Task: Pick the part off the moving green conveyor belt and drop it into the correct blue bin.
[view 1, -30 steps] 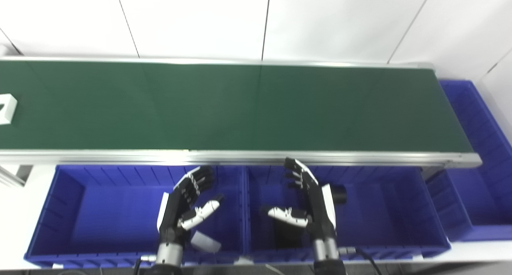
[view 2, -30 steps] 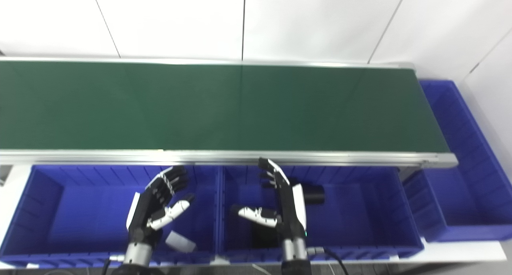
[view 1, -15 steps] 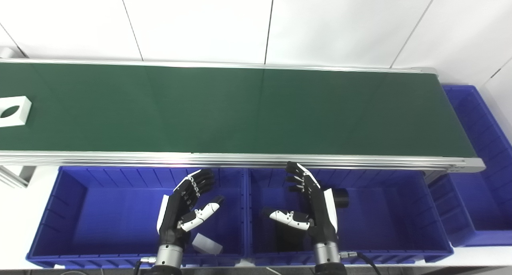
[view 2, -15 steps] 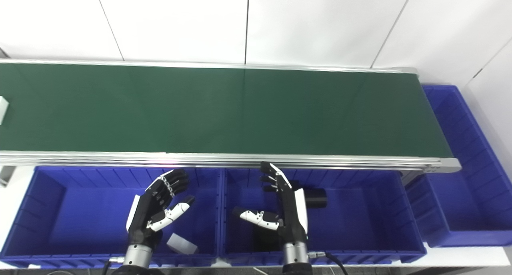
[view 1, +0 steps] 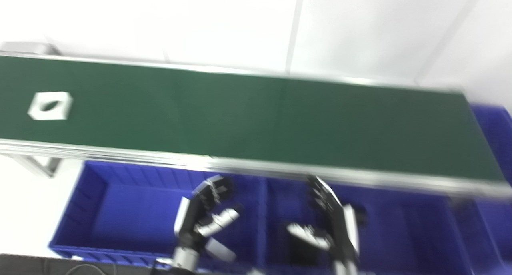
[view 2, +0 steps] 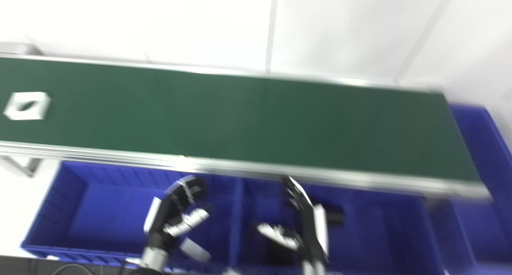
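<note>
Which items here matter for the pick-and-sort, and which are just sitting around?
Job:
white square part with hole
green conveyor belt
left blue bin
middle blue bin
left hand, open
right hand, open

Idle:
white piece in left bin
black cylinder in middle bin

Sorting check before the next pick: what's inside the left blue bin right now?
One white part lies in the left blue bin, near its front wall, just under the open left hand. The hand and forearm cover some of the floor; blur hides finer detail.
</note>
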Robot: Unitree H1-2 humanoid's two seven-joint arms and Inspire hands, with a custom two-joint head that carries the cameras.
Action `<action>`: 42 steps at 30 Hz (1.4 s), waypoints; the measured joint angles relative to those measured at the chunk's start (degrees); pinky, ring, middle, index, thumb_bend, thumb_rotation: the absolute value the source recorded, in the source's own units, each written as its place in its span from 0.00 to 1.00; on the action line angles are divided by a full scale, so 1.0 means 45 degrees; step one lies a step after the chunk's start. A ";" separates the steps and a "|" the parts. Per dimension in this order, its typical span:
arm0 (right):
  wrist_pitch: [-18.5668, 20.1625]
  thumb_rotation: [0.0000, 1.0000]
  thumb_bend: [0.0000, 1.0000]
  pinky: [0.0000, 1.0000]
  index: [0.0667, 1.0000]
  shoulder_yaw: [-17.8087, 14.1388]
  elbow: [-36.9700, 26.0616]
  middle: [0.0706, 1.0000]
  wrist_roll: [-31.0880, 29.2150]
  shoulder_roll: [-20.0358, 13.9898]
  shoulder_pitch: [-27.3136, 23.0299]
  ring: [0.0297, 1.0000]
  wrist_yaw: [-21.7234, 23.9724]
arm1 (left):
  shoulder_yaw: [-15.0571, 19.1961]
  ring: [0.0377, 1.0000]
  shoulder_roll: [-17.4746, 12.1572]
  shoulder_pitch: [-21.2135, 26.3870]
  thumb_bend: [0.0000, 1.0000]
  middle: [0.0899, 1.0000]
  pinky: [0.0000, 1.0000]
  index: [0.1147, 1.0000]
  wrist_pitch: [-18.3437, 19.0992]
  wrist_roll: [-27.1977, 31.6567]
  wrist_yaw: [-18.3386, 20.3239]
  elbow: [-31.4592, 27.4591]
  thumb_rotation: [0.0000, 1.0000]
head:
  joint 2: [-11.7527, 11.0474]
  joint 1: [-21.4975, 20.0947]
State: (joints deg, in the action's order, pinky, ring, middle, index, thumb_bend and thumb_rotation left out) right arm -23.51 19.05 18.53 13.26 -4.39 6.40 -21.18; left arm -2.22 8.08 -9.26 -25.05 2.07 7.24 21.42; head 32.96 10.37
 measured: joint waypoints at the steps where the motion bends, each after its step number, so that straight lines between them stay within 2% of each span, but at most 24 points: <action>1: 0.0000 0.04 0.66 0.65 0.82 0.0019 0.0072 0.79 -0.0079 -0.0088 -0.0002 0.75 -0.0009 | -0.0049 0.67 0.0071 0.0000 0.66 0.67 0.69 0.65 0.0000 -0.0022 -0.0070 0.0051 0.00 | -0.0058 0.0135; 2: 0.0000 0.03 0.66 0.65 0.82 0.0037 0.0127 0.79 -0.0145 -0.0167 -0.0002 0.75 -0.0018 | -0.0084 0.67 0.0136 0.0001 0.66 0.67 0.70 0.65 0.0000 -0.0051 -0.0097 0.0110 0.00 | -0.0271 0.0639; 4: 0.0000 0.02 0.66 0.66 0.82 0.0047 0.0178 0.79 -0.0297 -0.0304 0.0002 0.75 -0.0020 | -0.0192 0.68 0.0255 0.0002 0.66 0.67 0.71 0.66 0.0000 -0.0231 -0.0255 0.0231 0.00 | -0.0410 0.0918; 5: -0.0001 0.01 0.65 0.67 0.82 0.0047 0.0183 0.79 -0.0354 -0.0353 0.0000 0.75 -0.0019 | -0.0245 0.68 0.0260 0.0007 0.66 0.67 0.72 0.65 0.0000 -0.0293 -0.0329 0.0285 0.00 | -0.0662 0.1363; 9: -0.0002 0.00 0.64 0.66 0.82 0.0066 0.0268 0.80 -0.0695 -0.0503 -0.0003 0.75 -0.0018 | -0.0633 0.68 0.0151 0.0021 0.69 0.66 0.72 0.65 0.0001 -0.0677 -0.0854 0.0302 0.00 | -0.0801 0.1718; 11: -0.0002 0.00 0.63 0.66 0.83 0.0081 0.0317 0.80 -0.0789 -0.0570 -0.0005 0.75 -0.0017 | -0.0922 0.67 0.0054 0.0036 0.71 0.65 0.71 0.64 0.0001 -0.0923 -0.1172 0.0303 0.00 | -0.1112 0.2225; 18: -0.0004 0.00 0.62 0.67 0.84 0.0118 0.0751 0.81 -0.0977 -0.0652 -0.0024 0.76 -0.0015 | -0.1934 0.68 -0.0266 0.0220 0.74 0.67 0.73 0.63 0.0000 -0.1392 -0.2688 0.0447 0.00 | -0.1328 0.2500; 21: -0.0005 0.00 0.61 0.67 0.83 0.0112 0.0753 0.81 -0.1055 -0.0681 -0.0080 0.76 -0.0013 | -0.2191 0.67 -0.0338 0.0364 0.75 0.65 0.70 0.63 0.0000 -0.1375 -0.3000 0.0704 0.00 | -0.1484 0.2714; 29: -0.0005 0.00 0.60 0.67 0.84 0.0094 0.0819 0.82 -0.1230 -0.0783 -0.0214 0.77 0.0122 | -0.2650 0.67 -0.0454 0.0533 0.75 0.66 0.71 0.62 0.0000 -0.1322 -0.3301 0.0846 0.00 | -0.1679 0.2871; 34: -0.0006 0.00 0.60 0.68 0.85 0.0064 0.0852 0.82 -0.1263 -0.0796 -0.0212 0.77 0.0231 | -0.2899 0.65 -0.0519 0.0601 0.76 0.65 0.68 0.61 0.0000 -0.1324 -0.3478 0.0928 0.00 | -0.1738 0.2930; 42: -0.0006 0.00 0.59 0.68 0.85 -0.0073 0.1077 0.82 -0.1359 -0.0796 -0.0209 0.78 0.0475 | -0.3111 0.66 -0.0590 0.0627 0.77 0.65 0.69 0.61 0.0000 -0.1282 -0.3864 0.0942 0.00 | -0.1836 0.3027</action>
State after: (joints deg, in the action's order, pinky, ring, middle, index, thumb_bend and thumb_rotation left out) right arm -23.53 18.72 23.38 7.14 -7.98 5.46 -19.04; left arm -16.22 5.43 -6.44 -25.05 -3.70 -10.15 25.66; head 24.70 23.99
